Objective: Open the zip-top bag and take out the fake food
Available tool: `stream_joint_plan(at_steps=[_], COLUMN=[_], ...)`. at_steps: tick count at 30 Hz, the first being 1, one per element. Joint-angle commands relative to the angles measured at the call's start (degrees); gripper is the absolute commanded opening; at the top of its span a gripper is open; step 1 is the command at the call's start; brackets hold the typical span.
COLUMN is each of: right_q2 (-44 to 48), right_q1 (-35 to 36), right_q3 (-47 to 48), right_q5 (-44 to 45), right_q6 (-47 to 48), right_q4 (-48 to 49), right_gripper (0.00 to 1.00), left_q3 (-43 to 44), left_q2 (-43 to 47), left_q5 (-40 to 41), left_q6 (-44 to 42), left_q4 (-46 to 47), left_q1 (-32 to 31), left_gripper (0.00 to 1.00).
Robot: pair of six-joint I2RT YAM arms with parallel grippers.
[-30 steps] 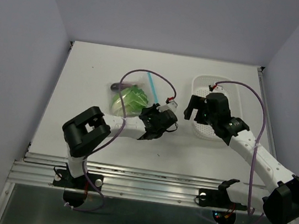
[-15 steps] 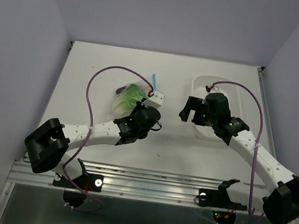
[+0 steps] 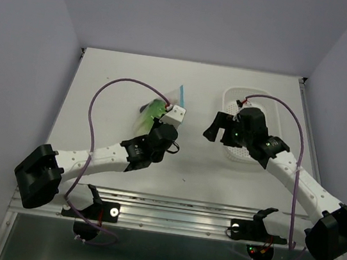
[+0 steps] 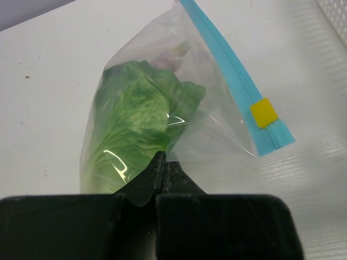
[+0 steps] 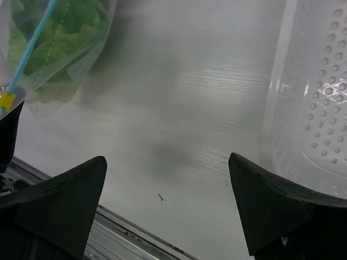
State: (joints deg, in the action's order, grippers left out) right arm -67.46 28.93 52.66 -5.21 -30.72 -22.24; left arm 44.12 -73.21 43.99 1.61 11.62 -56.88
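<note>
Yellow slider (image 4: 264, 112) on zip-top bag (image 4: 217, 127), wrist-only

The left hand (image 4: 165, 165) has lifted and drawn back a little to the left, its elbow (image 3: 36, 175) swinging out to the near left. It now pinches the zip-top bag (image 4: 217, 124), which has risen from lying flat, blue zip strip (image 4: 233, 76) uppermost. The right hand (image 5: 167, 160) has edged leftward toward it.

Bare table between bag (image 3: 155, 108) and right gripper (image 3: 218, 128); basket (image 3: 276, 116) blocks gripper's 3 o'clock, bag at 9.
</note>
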Motion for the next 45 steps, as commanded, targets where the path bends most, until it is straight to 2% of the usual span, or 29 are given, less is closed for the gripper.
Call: stream_joint_plan(at_steps=[1, 6, 14, 19, 20, 22, 25, 31, 43, 45], right_q2=[0.93, -0.83, -7.41, -10.58, -11.02, -12.25, -13.48, -14.19, -16.30, -16.56], right_q1=[-0.28, -0.28, 0.25, 0.78, 0.78, 0.78, 1.31, 1.83, 3.42, 3.94], right_q3=[2.00, 3.76, 5.69, 7.01, 7.36, 7.89, 7.54, 7.19, 7.80, 7.72], right_q5=[-9.95, -15.61, -21.50, -23.09, -22.91, -22.91, -22.91, -22.83, -22.47, -22.47], right_q6=[-0.05, -2.23, -15.15, -21.48, -22.79, -24.03, -27.02, -29.48, -31.77, -32.30], right_q4=[3.34, 4.83, 14.41, 20.22, 20.04, 20.04, 20.92, 20.92, 20.92, 21.36], right_gripper=[1.00, 1.00, 0.98, 0.86, 0.78, 0.72, 0.54, 0.47, 0.43, 0.37], left_q3=[-0.70, -1.31, -1.93, -2.28, -2.28, -2.37, -2.46, -2.37, -2.37, -2.37], left_q2=[1.22, 2.72, 3.07, 3.34, 3.34, 3.60, 3.60, 3.42, 3.51, 3.51], left_q5=[-0.30, -2.32, -3.47, -3.73, -3.73, -3.82, -3.91, -4.17, -4.96, -4.96], left_q6=[1.03, 1.47, 1.38, 1.64, 1.56, 1.56, 1.47, 1.56, 1.56, 1.47], left_q4=[2.97, 3.50, 3.85, 3.94, 3.94, 4.03, 4.20, 4.55, 4.64, 4.64], left_q1=[-0.07, -0.16, -0.25, -0.16, -0.25, -0.25, -0.33, -0.25, -0.51, -0.60], left_gripper=[0.00, 0.00, 0.00, 0.00, 0.00, 0.00, 0.00, 0.00, 0.00, 0.00])
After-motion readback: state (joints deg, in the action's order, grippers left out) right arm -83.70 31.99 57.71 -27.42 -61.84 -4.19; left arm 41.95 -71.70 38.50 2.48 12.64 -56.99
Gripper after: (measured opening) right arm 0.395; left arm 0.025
